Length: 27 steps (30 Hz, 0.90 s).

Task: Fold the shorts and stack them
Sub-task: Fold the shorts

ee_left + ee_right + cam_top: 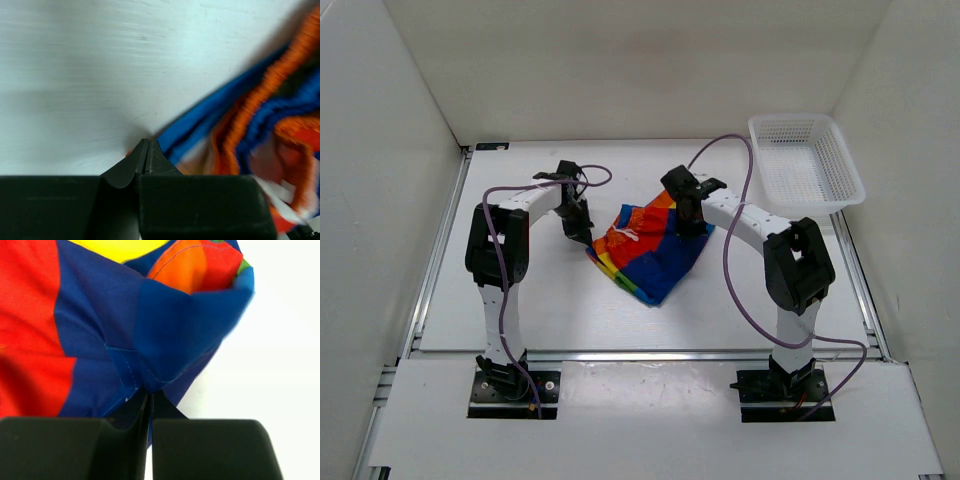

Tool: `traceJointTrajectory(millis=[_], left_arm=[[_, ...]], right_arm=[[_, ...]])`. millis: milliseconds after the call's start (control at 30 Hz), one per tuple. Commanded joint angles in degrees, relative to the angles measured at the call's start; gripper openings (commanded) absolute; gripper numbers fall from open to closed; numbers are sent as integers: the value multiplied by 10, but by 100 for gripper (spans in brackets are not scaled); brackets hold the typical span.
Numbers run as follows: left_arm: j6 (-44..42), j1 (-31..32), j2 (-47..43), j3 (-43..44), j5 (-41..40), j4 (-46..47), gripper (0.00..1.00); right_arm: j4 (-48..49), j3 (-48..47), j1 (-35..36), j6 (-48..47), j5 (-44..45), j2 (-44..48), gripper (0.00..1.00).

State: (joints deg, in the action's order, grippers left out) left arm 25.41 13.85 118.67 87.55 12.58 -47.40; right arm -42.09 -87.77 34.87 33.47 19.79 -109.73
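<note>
The shorts (pixel 650 252) lie crumpled mid-frame between both arms. Left fingers (pixel 134 169) pinch their left edge, right fingers (pixel 131 415) their right.

Left arm (pixel 498 250), right arm (pixel 798 265): white links, black joints, purple cables (pixel 720 138), black wedge fingers (pixel 134 166).

A white surface (pixel 550 310) sits inside a plain white enclosure: a back wall (pixel 640 70), a left wall (pixel 380 200) and a right wall (pixel 910 150), all bare and matte. Aluminium rails run along the surface's left edge (pixel 438 240), right edge (pixel 860 290) and near edge (pixel 640 354). In front of the near rail lies a white ledge (pixel 640 420). The light is soft and even, leaving only faint shadows. Up close the surface shows fine scuffs.
</note>
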Motion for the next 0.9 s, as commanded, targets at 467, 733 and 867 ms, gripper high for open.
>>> traceJointTrajectory(millis=[467, 733, 867], left_arm=[[19, 18, -36, -23, 7, 26, 10], [19, 18, -155, -56, -18, 26, 10], [14, -11, -237, -67, -33, -1, 10]], right_arm=[[9, 98, -24, 41, 39, 11, 61], [15, 88, -63, 22, -17, 157, 96], [10, 117, -76, 9, -25, 209, 93]])
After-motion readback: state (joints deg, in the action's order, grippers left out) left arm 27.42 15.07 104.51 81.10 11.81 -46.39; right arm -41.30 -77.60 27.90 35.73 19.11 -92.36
